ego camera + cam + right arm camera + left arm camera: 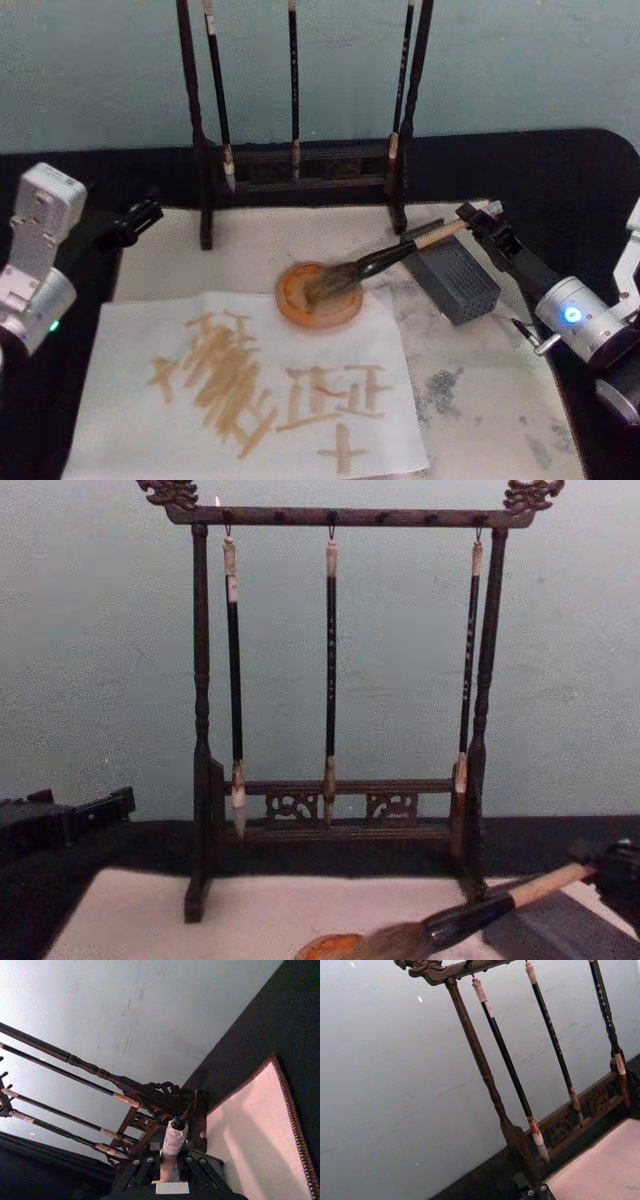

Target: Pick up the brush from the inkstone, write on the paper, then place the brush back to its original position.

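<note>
While brush (385,262) rests on inkstone (290,302) | right gripper (470,218) jaws clamped on its handle | left gripper (135,220) at mat (250,240) edge, grip unclear

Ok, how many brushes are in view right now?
4. Three slim ones hang on the rack: left brush, middle brush, right brush. The large brush lies bristles on the orange dish, handle end in the right gripper. None seems hidden.

Black table (560,170) bears a pale mat (250,240) holding paper (120,420) and rack (300,165).
</note>
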Controlling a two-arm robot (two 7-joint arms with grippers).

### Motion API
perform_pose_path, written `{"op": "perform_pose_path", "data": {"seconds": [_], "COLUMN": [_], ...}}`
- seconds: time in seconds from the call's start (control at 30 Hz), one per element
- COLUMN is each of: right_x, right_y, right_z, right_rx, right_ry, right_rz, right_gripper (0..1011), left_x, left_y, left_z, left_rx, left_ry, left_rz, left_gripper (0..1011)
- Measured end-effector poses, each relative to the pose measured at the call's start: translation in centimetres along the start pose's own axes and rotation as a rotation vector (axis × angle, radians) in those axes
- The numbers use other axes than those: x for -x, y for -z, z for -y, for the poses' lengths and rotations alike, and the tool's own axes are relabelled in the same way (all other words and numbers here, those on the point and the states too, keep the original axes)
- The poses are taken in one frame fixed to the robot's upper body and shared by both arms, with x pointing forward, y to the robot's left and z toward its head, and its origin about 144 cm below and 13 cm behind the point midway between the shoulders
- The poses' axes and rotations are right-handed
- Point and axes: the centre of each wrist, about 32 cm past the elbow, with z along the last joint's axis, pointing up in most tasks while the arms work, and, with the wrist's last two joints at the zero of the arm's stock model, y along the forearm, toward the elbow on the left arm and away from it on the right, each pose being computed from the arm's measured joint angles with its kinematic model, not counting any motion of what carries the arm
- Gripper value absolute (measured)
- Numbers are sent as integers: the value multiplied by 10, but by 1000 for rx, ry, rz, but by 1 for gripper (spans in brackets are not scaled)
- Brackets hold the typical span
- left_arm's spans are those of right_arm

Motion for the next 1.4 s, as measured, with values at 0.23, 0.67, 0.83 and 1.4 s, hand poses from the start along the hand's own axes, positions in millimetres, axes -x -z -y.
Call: {"op": "perform_pose_path", "data": {"seconds": [0.23, 0.67, 0.83, 1.4], "right_x": [0, 22, 39, 93], "right_y": [0, -7, -9, -3], "right_z": [0, 11, 12, 8], "right_rx": [0, -46, -30, 69], "right_ry": [1, -11, -47, -150], "right_rz": [0, 88, 148, 345], "right_gripper": [189, 185, 180, 180], "left_x": [0, 0, 0, 0], "left_y": [0, 0, 0, 0], "left_z": [0, 0, 0, 0], "left_rx": [0, 0, 0, 0], "left_ry": [0, 0, 0, 0], "left_rz": [0, 0, 0, 0], "left_gripper": [1002, 1002, 1002, 1002]}}
